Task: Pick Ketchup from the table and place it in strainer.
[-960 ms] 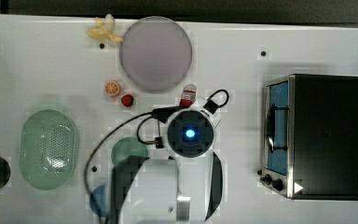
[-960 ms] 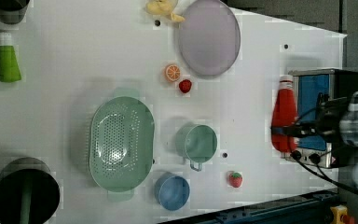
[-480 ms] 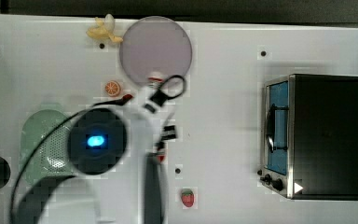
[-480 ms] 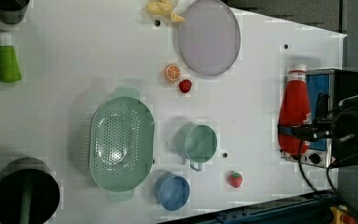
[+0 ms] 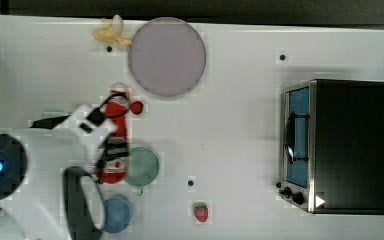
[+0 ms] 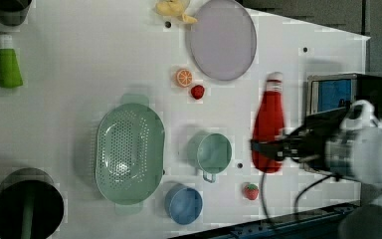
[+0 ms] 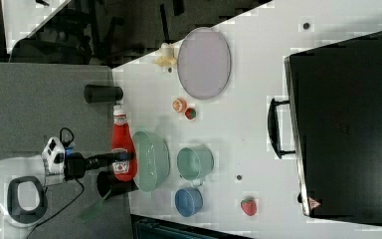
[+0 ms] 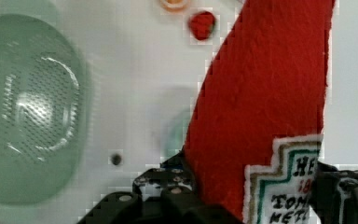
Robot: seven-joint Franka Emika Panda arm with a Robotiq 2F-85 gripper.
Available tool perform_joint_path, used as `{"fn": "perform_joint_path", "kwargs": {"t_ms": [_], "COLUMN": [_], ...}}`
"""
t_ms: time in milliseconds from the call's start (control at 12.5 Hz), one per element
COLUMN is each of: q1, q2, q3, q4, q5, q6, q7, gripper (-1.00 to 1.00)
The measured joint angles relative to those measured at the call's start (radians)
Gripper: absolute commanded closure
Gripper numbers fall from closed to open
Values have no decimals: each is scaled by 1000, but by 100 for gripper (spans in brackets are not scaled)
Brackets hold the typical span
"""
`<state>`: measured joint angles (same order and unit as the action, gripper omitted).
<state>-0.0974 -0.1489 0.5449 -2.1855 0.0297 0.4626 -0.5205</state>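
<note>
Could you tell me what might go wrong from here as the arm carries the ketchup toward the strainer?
The pincer grips the Ketchup low on its body, so the long neck could swing or slip. The strainer sits close to the green cup and blue bowl; an early release may land there.

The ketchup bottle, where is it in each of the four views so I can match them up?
Top view: Ketchup left of centre, under the arm, beside the green cup.
Left view: Ketchup right of centre, in the tool.
Right view: Ketchup at the strainer's left.
Wrist view: Ketchup looms large.
Shared landmark: the strainer.
</note>
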Motion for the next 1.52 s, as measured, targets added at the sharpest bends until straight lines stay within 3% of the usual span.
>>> {"fn": "perform_joint_path", "kwargs": {"t_ms": [480,1040,1120,1360,1520], "q1": [22,73,78,97,99], "q2": [243,548,578,643,646], "q3": [204,238,237,204,195], "q4": [-8,-14,-18,-21,-33], "q5": [2,-62,-72,-88,-120], "q6": [271,538,572,599,613], "q7": [345,541,548,565,572], "gripper": [-26,-26,-32,-95,-100]}}
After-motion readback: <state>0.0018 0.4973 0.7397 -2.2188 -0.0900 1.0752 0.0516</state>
